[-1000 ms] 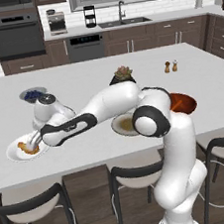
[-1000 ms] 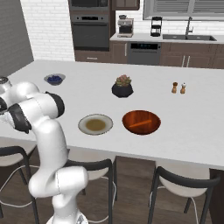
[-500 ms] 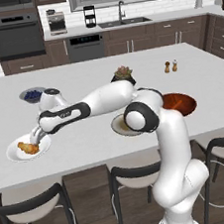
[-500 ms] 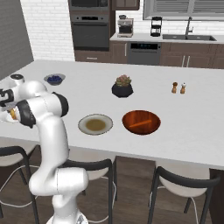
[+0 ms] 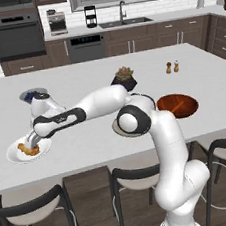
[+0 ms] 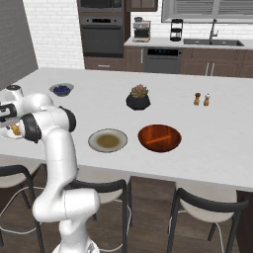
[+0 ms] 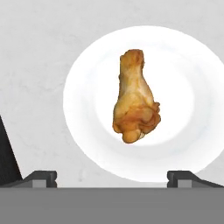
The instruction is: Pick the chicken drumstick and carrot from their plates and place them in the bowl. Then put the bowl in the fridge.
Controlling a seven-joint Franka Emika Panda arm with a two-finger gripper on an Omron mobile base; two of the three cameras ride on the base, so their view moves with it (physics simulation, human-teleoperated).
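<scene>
Left base view: the end effector (image 5: 30, 141) hangs over the white plate (image 5: 14, 155) at the counter's (image 5: 90, 153) near left edge, just above the chicken drumstick (image 5: 28, 148).

Right base view: the carrot (image 6: 159, 140) lies in the bowl (image 6: 159, 138), beside the grey-tan plate (image 6: 107, 141).

Hand view: the jaws stand wide, empty, short of the drumstick lying on the plate.

Golden-brown chicken drumstick (image 7: 134, 101), white plate (image 7: 87, 78)

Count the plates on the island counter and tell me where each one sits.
2. The white plate holds the chicken drumstick near the counter's left end; the grey-tan plate lies beside the reddish-brown bowl.
</scene>
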